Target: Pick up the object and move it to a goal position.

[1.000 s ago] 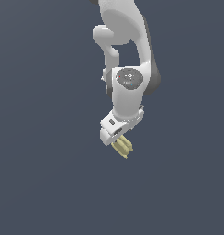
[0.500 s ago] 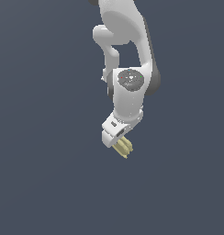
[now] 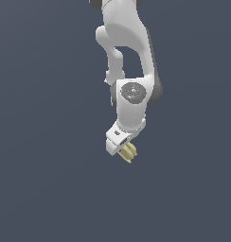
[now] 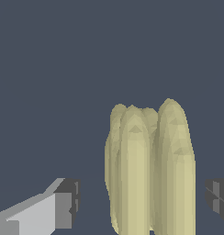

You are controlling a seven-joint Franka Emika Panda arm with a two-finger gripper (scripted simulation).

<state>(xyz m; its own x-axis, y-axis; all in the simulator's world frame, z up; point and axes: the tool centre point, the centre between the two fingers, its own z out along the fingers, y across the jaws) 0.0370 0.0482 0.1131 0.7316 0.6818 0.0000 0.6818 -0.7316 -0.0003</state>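
Observation:
The object (image 3: 129,153) is a small pale yellow-tan ridged lump, like a tiny banana bunch. In the exterior view it pokes out just below the white hand of my gripper (image 3: 123,147). In the wrist view the object (image 4: 150,170) stands between the two fingers, one dark-tipped pad (image 4: 64,209) on one side and the other pad (image 4: 218,202) on the opposite side. A gap of dark background shows between each pad and the object, wider on the one side. The gripper is open around the object and touches it nowhere that I can see.
The white arm (image 3: 131,52) reaches down from the top of the exterior view. Everything around it is a plain dark blue-grey ground with no other object, edge or marker in view.
The hand has sunk a little toward the object and the wrist has turned slightly. The object has stayed in place.

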